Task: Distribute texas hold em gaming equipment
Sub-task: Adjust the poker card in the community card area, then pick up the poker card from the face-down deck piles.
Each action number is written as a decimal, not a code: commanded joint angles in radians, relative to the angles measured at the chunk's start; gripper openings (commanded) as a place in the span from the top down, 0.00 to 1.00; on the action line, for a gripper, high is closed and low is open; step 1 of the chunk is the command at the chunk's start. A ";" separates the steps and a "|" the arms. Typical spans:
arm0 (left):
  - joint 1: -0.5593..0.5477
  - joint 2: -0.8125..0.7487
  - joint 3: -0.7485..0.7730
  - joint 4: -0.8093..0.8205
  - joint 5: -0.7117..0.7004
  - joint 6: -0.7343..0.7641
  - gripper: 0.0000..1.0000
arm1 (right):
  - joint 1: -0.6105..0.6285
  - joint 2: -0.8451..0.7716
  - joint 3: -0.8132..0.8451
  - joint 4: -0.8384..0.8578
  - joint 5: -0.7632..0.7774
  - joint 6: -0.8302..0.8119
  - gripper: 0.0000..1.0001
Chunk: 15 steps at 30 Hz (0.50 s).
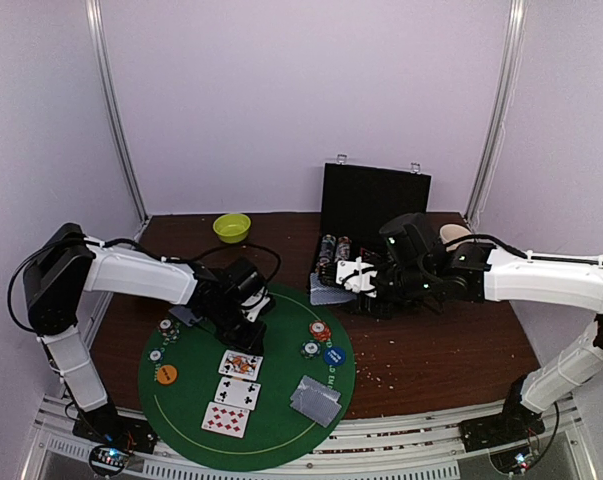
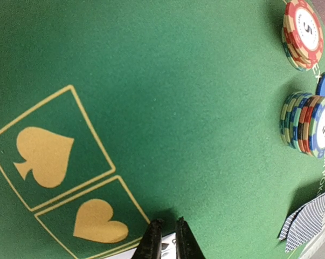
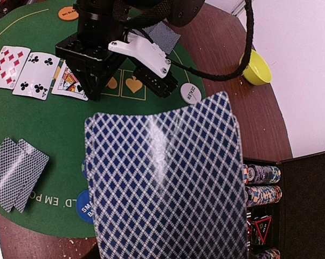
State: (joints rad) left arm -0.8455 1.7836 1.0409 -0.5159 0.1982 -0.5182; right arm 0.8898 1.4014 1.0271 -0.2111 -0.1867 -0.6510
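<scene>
Dealer button [image 3: 190, 93] legible (right wrist only).

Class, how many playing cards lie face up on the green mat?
3, in a row on the mat's near left: a diamonds card at the near end, the four of clubs next, a face card farthest, by the left gripper, which may hide others.

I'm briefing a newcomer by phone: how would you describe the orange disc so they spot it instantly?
Find the round green mat at the near edge of the table. On its left rim lies the orange disc, solid orange and wider than the multicoloured poker chips beyond it.
</scene>
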 commanded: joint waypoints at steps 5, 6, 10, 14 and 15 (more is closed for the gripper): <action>-0.007 -0.023 0.075 -0.036 -0.007 0.028 0.88 | -0.004 -0.028 0.021 -0.017 0.007 0.000 0.52; -0.005 -0.037 0.086 -0.033 -0.018 0.031 0.87 | -0.003 -0.030 0.019 -0.017 0.006 0.000 0.52; 0.010 -0.127 0.137 0.032 -0.038 0.033 0.78 | -0.003 -0.030 0.021 -0.017 -0.003 0.002 0.52; 0.027 -0.254 0.126 0.193 -0.032 0.042 0.58 | -0.003 -0.028 0.028 -0.016 -0.014 0.005 0.52; 0.028 -0.290 0.106 0.257 -0.013 0.051 0.51 | -0.003 -0.027 0.028 -0.014 -0.017 0.005 0.52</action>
State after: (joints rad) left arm -0.8330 1.6291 1.1408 -0.4797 0.1745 -0.4950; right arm 0.8898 1.4010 1.0275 -0.2161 -0.1879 -0.6510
